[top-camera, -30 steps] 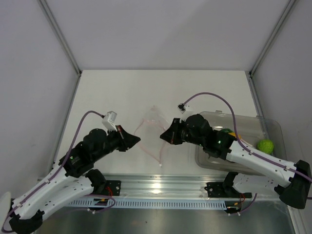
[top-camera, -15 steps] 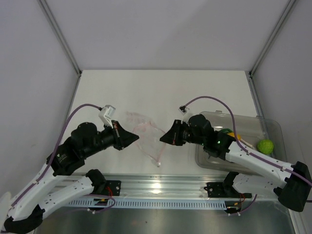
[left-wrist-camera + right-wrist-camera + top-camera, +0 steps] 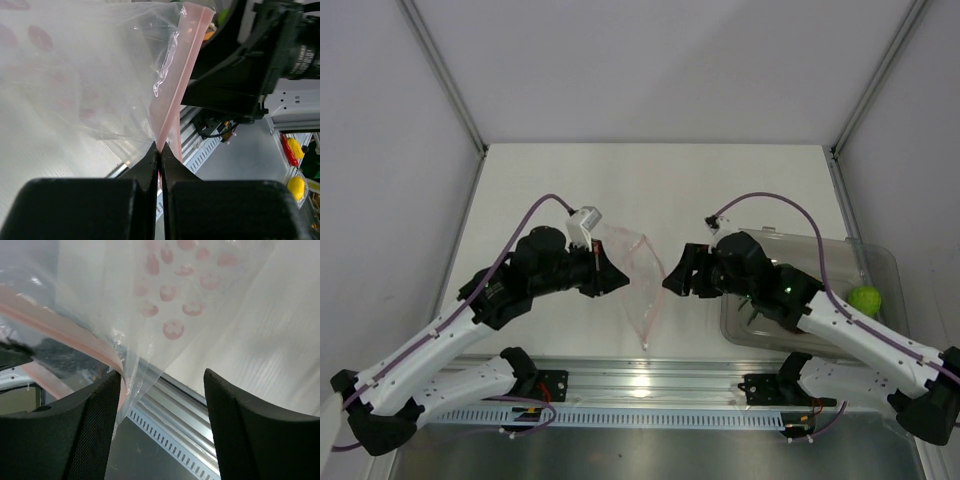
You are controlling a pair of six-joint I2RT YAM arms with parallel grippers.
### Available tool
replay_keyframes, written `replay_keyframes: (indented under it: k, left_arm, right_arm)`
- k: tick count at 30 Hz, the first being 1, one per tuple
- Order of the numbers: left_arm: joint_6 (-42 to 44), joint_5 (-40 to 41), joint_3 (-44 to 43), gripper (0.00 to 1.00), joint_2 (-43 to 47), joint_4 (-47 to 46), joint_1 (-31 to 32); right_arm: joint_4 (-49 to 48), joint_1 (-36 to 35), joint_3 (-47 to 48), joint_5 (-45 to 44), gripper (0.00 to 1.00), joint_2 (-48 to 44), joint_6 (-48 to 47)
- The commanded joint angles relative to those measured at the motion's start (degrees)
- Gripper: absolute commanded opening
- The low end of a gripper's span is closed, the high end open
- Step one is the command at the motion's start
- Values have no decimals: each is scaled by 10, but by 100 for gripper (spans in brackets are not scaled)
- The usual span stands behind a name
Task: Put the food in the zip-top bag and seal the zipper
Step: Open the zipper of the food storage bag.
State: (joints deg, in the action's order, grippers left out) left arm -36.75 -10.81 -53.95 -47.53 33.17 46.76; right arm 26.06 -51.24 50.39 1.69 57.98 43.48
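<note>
The zip-top bag (image 3: 642, 268) is clear, crinkly plastic and hangs between my two grippers. My left gripper (image 3: 617, 281) is shut on its pink zipper (image 3: 182, 65), pinching the strip near its middle (image 3: 160, 148). My right gripper (image 3: 673, 282) is open just right of the bag. In the right wrist view the bag (image 3: 165, 295) and the zipper (image 3: 65, 327) brush the left finger (image 3: 95, 430), and nothing sits between the jaws (image 3: 162, 372). A green round fruit (image 3: 865, 298) lies in the tray. The other food is partly hidden behind my right arm.
A rigid clear tray (image 3: 830, 255) stands at the right, partly under my right arm. The bag's lower corner (image 3: 646, 343) reaches toward the aluminium rail (image 3: 650, 385) at the table's near edge. White walls enclose the table on three sides.
My right gripper has opened and let go of the bag, backing slightly right. My left arm has shifted right with the bag still pinched.
</note>
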Motion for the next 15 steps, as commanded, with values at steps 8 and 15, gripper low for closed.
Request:
replay_keyframes:
  k: [8, 15]
  left_arm:
    - [84, 88, -185, 1, 27, 126, 2]
    - [142, 105, -330, 1, 18, 261, 2]
  right_arm:
    - [160, 20, 89, -145, 75, -120, -22]
    - [234, 98, 53, -240, 83, -147, 31]
